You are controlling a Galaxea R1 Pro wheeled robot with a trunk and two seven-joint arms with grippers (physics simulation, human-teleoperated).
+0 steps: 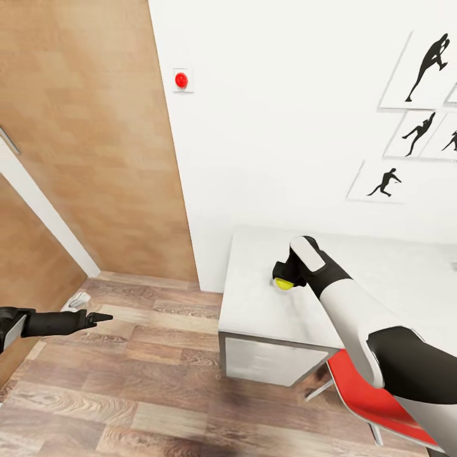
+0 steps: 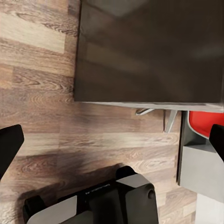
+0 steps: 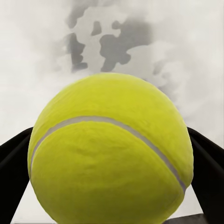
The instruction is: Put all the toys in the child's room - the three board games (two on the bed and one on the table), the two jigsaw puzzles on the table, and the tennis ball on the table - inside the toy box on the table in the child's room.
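R arm reaches fwd over bench (image 1: 254,304); right gripper (image 1: 285,277) clamped on tennis ball (image 1: 284,284). L arm extended low over floor; left gripper (image 2: 112,140) spread wide, empty.

The right hand (image 1: 284,277) reaches over the pale grey worktop (image 1: 266,304), its fingers around the tennis ball (image 1: 284,284) near the worktop's left part. The left hand (image 1: 95,317) hangs over the wood floor (image 1: 127,393), well apart. A red chair (image 1: 362,393) stands below the worktop's front edge.
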